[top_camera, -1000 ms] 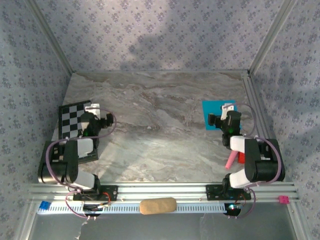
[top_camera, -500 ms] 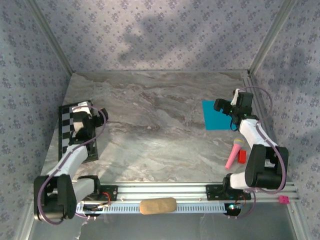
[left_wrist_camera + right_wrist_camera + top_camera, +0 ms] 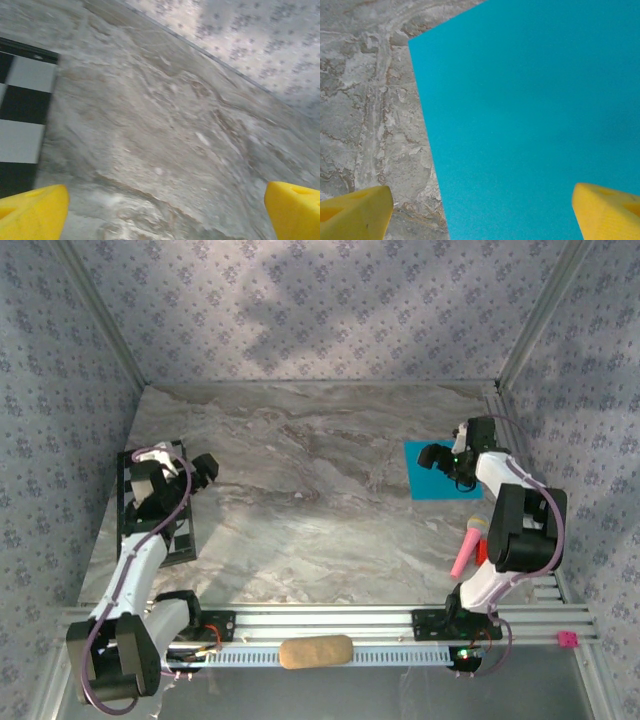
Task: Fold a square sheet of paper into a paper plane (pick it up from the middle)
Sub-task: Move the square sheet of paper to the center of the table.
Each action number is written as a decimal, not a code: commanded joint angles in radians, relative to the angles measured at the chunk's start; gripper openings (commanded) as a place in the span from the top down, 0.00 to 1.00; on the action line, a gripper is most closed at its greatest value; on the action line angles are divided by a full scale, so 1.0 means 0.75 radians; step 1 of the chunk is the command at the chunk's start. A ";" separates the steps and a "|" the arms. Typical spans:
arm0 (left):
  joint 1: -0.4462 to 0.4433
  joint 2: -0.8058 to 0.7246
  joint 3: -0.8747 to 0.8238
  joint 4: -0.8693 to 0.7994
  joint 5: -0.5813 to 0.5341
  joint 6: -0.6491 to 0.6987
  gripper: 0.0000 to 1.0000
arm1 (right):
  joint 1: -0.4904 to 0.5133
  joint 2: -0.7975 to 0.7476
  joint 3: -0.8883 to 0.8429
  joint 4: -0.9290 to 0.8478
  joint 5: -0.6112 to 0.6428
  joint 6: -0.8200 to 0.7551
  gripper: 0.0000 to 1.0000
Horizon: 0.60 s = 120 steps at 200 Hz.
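The square sheet of paper [image 3: 438, 480] lies flat and unfolded on the marble table at the right; it is bright turquoise. My right gripper [image 3: 433, 457] hovers over the sheet's upper part. In the right wrist view the paper [image 3: 530, 115] spreads under the open right gripper [image 3: 481, 215], one yellow fingertip [image 3: 355, 212] over bare marble, the other over paper. My left gripper [image 3: 203, 468] reaches past the checkered board toward the table's middle and stands open [image 3: 162, 215] over bare marble. A paper plane is out of view.
A black-and-white checkered board [image 3: 128, 508] lies at the left under the left arm, its edge [image 3: 20, 115] also seen from the left wrist. A pink stick [image 3: 463, 552] and a small red block [image 3: 484, 553] sit near the right arm. A tan oblong block [image 3: 316, 651] rests on the front rail.
Both arms have unfolded and stretched out from their bases. The right gripper stayed over the blue sheet and barely moved; the left gripper swung out over the checkered board.
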State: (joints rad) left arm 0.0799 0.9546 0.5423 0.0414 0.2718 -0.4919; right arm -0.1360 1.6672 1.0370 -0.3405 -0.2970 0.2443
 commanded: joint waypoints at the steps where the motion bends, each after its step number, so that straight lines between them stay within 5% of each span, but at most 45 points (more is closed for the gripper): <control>1: -0.091 0.010 0.053 -0.058 0.162 -0.012 0.00 | 0.001 0.050 0.071 -0.125 -0.019 0.010 0.06; 57: -0.307 0.081 0.127 -0.188 0.077 0.095 0.00 | 0.053 0.175 0.149 -0.233 0.070 0.026 0.08; 120: -0.327 0.081 0.139 -0.238 0.044 0.120 0.00 | 0.204 0.299 0.270 -0.416 0.148 0.034 0.10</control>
State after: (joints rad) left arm -0.1593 1.0161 0.6075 -0.1066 0.3176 -0.4286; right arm -0.0383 1.8481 1.1877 -0.5278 -0.2108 0.2481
